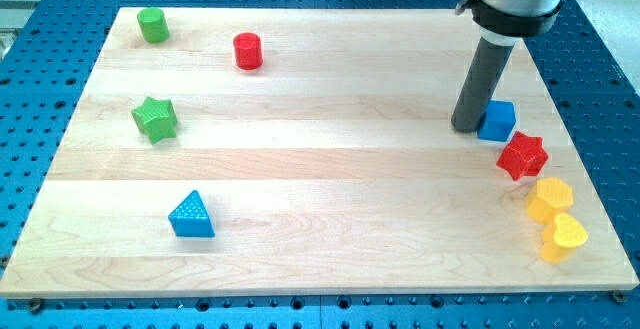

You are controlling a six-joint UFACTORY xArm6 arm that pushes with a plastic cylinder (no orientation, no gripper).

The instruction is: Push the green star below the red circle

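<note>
The green star (155, 119) lies on the wooden board at the view's left, middle height. The red circle (248, 51), a short cylinder, stands near the view's top, to the upper right of the star. My tip (466, 127) is far off at the view's right, touching or almost touching the left side of the blue cube (497, 121). The tip is well away from both the star and the red circle.
A green cylinder (152, 25) sits at the top left corner. A blue triangle (191, 216) lies lower left. A red star (522, 156), a yellow hexagon-like block (549, 198) and a yellow heart (563, 237) cluster along the board's right edge (590, 169).
</note>
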